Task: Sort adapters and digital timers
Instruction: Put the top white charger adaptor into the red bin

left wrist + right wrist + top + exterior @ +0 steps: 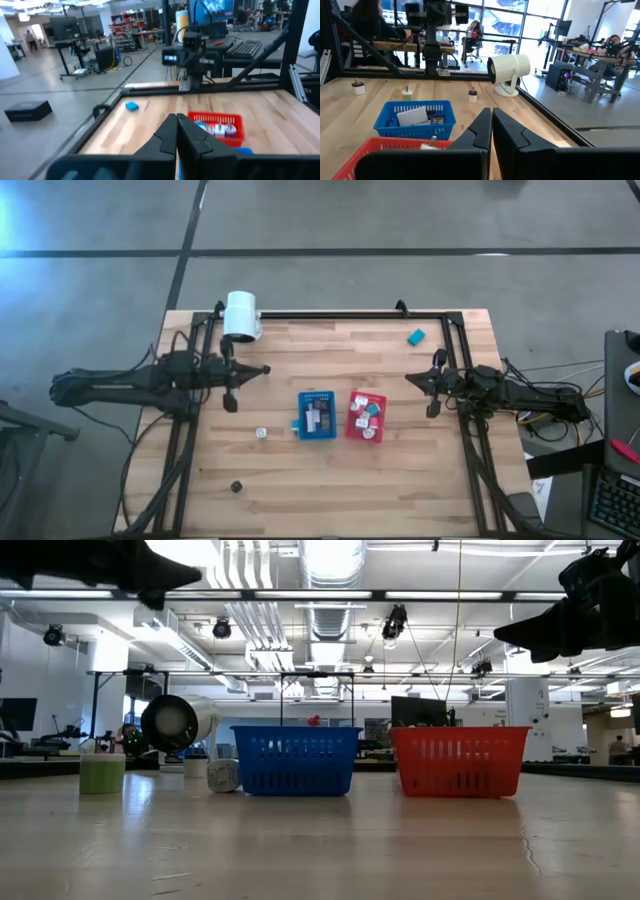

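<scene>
Seen from above, the left gripper [231,402] hovers at nine o'clock of the table, fingers pressed together and holding nothing, with loose adapters [261,434] lying on the wood toward its five o'clock. At the centre the blue basket [317,416] holds timers [314,418] and the red basket [366,416] holds adapters. A teal timer [416,336] sits alone near one o'clock, and the right gripper [432,409] waits at three o'clock, also closed and empty. To do the next pick well, I judge a gripper should open wide before descending and straddle one stray piece squarely.

No text or label can be read anywhere
</scene>
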Robot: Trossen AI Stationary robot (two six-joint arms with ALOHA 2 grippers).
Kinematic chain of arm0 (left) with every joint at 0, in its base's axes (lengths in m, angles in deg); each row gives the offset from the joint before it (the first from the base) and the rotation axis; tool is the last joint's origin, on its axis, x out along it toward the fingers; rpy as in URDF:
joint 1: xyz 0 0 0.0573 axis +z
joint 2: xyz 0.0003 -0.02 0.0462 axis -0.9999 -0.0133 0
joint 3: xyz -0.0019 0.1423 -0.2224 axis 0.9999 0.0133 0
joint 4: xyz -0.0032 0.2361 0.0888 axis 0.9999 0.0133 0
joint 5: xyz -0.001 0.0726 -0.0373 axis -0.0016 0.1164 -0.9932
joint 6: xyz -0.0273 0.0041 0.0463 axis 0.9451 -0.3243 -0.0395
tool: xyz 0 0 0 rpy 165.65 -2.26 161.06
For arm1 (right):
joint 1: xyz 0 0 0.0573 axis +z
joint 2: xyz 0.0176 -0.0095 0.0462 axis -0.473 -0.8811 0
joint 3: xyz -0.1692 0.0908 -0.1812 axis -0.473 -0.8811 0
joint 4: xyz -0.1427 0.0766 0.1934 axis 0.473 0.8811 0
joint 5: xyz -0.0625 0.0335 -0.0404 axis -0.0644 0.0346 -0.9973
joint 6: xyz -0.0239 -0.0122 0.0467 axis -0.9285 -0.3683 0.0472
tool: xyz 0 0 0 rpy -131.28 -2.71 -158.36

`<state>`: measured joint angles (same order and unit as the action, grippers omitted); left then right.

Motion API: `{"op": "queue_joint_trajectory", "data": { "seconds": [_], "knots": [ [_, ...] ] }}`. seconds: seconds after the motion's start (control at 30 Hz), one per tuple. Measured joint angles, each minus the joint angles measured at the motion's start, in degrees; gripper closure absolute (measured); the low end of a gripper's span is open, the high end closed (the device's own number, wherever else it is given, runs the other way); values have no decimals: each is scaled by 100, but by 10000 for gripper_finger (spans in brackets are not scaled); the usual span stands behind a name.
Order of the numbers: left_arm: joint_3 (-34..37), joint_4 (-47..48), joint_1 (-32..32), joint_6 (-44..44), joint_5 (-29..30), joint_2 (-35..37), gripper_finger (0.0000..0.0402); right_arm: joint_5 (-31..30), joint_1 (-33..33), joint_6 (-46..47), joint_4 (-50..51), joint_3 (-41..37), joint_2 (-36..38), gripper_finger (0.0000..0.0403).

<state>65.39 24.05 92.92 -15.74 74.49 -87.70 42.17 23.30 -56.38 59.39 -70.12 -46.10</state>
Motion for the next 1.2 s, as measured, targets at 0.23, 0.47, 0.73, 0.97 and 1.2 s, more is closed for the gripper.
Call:
{"op": "queue_joint_trajectory", "data": {
  "seconds": [0.23, 0.47, 0.73, 0.97, 1.2],
  "knots": [
    [858, 237, 0, 285, 14, 960, 397, 0, 2, -3, -34, -14, 0, 394],
    [1405, 197, 0, 95, 513, 1536, 399, 0, 4, -17, -71, -16, 0, 394],
    [1851, 155, 4, 320, 525, 1755, 393, 0, 2, -2, -70, -16, 0, 394],
    [2032, 153, 33, 562, 767, 1748, 396, -213, 2, -465, -309, -19, -2, 394],
    [2037, 296, 33, 548, 767, 1746, 397, -302, -2, -734, -687, -19, 0, 394]
  ]
}}
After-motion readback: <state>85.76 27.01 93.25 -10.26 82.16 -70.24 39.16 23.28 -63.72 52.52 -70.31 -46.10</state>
